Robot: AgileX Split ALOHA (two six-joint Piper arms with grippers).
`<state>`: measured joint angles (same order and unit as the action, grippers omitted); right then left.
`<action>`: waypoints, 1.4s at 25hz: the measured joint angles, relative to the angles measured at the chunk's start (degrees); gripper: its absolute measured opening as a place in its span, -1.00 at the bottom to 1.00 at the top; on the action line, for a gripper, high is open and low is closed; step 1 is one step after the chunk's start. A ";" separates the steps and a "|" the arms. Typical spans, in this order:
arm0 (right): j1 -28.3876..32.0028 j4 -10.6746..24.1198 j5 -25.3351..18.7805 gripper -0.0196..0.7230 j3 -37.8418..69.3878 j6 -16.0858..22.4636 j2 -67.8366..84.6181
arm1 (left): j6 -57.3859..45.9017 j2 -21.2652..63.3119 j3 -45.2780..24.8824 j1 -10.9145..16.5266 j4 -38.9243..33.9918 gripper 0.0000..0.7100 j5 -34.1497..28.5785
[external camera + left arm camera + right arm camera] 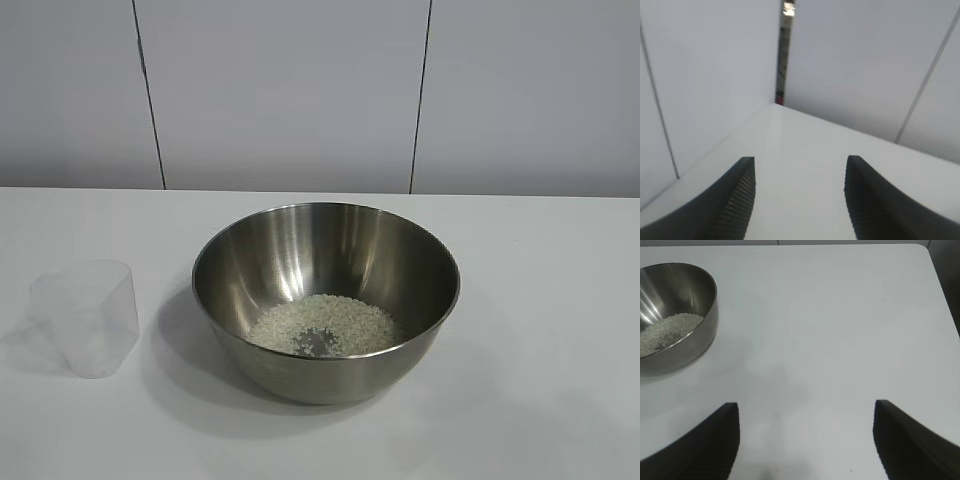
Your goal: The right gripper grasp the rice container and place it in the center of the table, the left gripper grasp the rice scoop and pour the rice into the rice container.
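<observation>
The rice container [326, 298] is a shiny steel bowl standing in the middle of the white table [540, 330]. A heap of white rice [322, 324] lies in its bottom. The rice scoop [87, 315], a frosted plastic cup, stands upright and looks empty to the bowl's left. Neither gripper shows in the exterior view. My right gripper [806, 410] is open and empty over bare table, apart from the bowl [675, 315], whose rice [667, 330] shows. My left gripper [799, 167] is open and empty, facing a table corner and wall; the scoop is out of its view.
Grey wall panels [290, 90] stand behind the table's far edge. In the right wrist view the table's edge and rounded corner [927, 250] lie far from the bowl. Bare tabletop surrounds the bowl and scoop.
</observation>
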<state>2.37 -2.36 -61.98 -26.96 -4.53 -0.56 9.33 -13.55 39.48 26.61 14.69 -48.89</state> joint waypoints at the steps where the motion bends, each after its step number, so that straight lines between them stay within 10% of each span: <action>1: 0.00 0.00 0.00 0.44 0.00 0.00 0.00 | 0.28 0.27 0.58 -0.87 0.32 0.07 -3.50; 9: 0.00 0.00 0.08 0.44 0.00 0.00 0.00 | -5.15 3.85 1.91 -10.22 -8.60 0.00 -23.58; 35: 0.00 0.00 0.01 0.44 0.00 0.00 0.00 | -1.21 14.50 -11.64 -21.98 -9.90 -0.01 -16.59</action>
